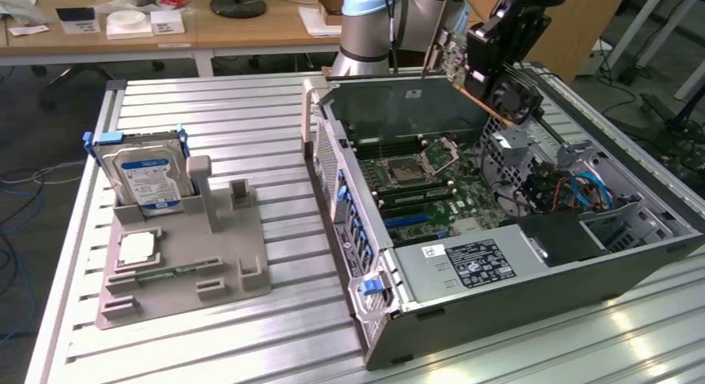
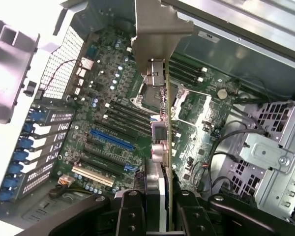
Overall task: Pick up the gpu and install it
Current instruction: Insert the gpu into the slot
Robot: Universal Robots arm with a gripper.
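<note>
The gpu (image 1: 498,88) is a dark card with a round fan, hanging tilted above the far right corner of the open computer case (image 1: 375,318). My gripper (image 1: 488,47) is shut on its upper edge. In the wrist view the gpu (image 2: 166,147) appears edge-on between my fingers (image 2: 132,211), its silver bracket (image 2: 160,24) pointing away from me. Below it lies the green motherboard (image 2: 108,98) with a blue slot (image 2: 110,140) and black slots beside it. The card is clear of the board and touches no slot.
Inside the case are the processor socket (image 1: 438,157), a power supply (image 1: 474,264) and a metal drive cage (image 1: 617,219) with blue cables. On the exterior view's left, a grey holder (image 1: 187,268) carries a blue-labelled hard drive (image 1: 144,173) and a chip (image 1: 134,248).
</note>
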